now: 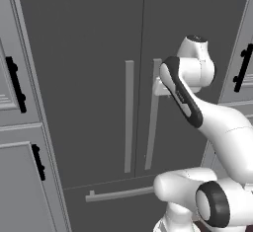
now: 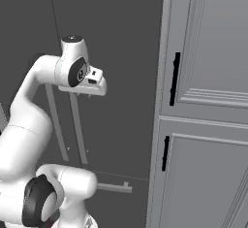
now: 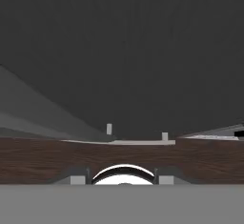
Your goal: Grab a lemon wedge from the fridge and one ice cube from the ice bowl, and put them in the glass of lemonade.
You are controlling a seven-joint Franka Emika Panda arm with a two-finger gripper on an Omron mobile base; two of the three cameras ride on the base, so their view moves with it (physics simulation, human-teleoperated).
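The white arm's two-finger claw [image 1: 159, 85] is hovering against the front of the tall dark grey two-door fridge [image 1: 84, 48], level with the top of the long light grey vertical bar handle [image 1: 150, 137] on the right-hand door. In the hand view its two small light grey tips are standing apart with nothing showing between them, and the claw [image 3: 122, 175] is pointing down along the door face. Just to the claw's left the matching light grey bar handle of the left door [image 1: 129, 117] is hanging, and both doors are lying flush and shut. Further below the claw the horizontal light grey bar of the bottom drawer [image 1: 118, 194] is crossing the front, and beneath that a brown wood-grain floor [image 3: 38, 161] is showing. Out to either side, paler grey panelled cabinets with black handles [image 2: 208, 52] are flanking the fridge.
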